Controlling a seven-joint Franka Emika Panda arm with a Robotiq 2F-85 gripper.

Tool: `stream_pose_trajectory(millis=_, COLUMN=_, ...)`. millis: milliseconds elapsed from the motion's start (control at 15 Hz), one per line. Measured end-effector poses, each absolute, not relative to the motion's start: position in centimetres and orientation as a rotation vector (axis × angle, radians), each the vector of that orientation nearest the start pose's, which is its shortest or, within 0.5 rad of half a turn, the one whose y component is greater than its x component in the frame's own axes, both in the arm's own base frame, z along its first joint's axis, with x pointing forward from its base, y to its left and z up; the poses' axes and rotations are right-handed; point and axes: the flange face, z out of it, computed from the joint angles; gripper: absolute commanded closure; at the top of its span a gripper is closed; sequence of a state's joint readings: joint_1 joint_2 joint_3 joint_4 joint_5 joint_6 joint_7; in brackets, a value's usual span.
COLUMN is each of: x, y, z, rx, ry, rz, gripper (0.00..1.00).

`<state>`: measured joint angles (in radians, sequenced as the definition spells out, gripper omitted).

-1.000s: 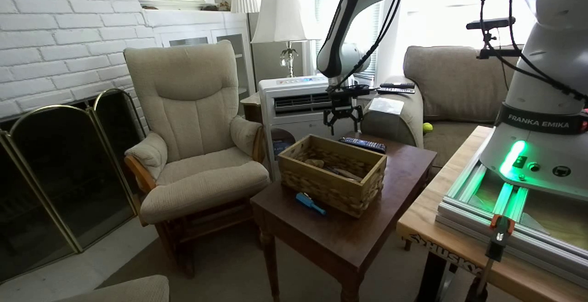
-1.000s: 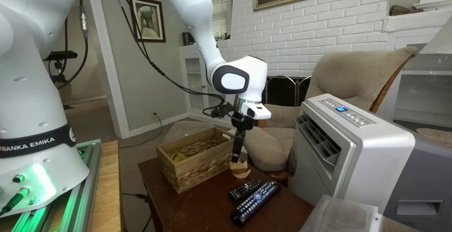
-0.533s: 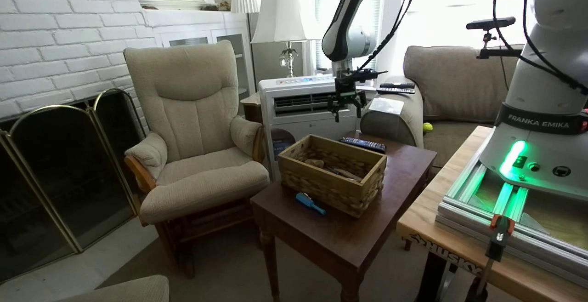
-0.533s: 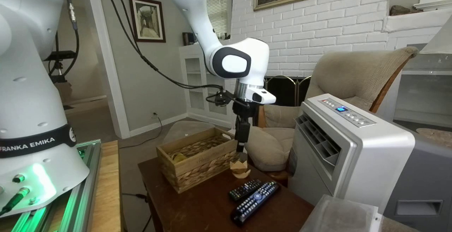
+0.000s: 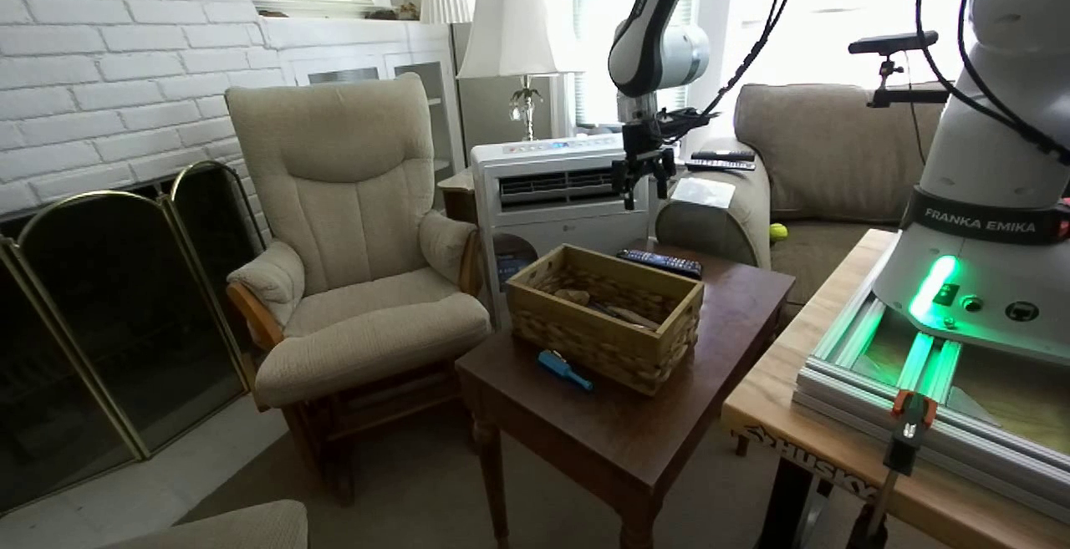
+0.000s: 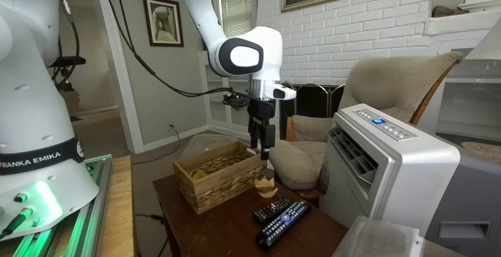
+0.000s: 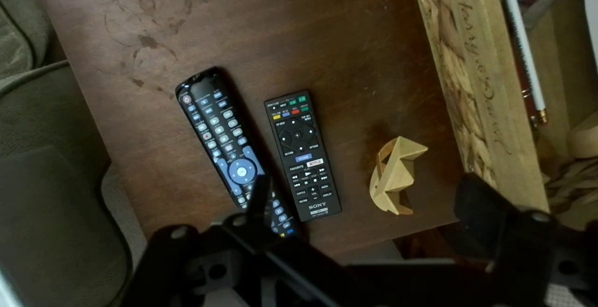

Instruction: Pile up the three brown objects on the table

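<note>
Up went the hand (image 5: 645,198) since a second before: it had been right down at the brown pieces (image 7: 395,176), and now it hung well above them. They had not moved. Its two fingers (image 7: 481,209) were spread wide with nothing between them.

By the clock, in the wrist view, the brown pieces sat at four o'clock from the middle, on the counter (image 7: 327,45). They were in a little pile, with a pointy one on top. I could not tell for sure if all three were there.

They looked like wood, so I guessed they were light, hard and a bit slippery. The curved one below might rock, and thin points might snap. If the pile needed fixing, the best hold seemed to be the wide sides of the top one, squeezed softly, not the points.

From the pile, the basket (image 7: 495,87) stood near at two o'clock, easy to bump. The counter's edge was close at six o'clock. The small remote (image 7: 303,157) lay at nine o'clock, with the long remote (image 7: 229,143) past it. The most free room was at eleven o'clock.
</note>
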<state>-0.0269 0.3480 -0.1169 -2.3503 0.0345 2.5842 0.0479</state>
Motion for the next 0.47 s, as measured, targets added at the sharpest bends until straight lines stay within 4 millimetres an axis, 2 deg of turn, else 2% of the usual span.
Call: stream_pose_trajectory(millis=467, x=46.4, y=-6.0, z=19.9, rx=-3.123, ry=0.133, rz=0.148, gripper=0.0)
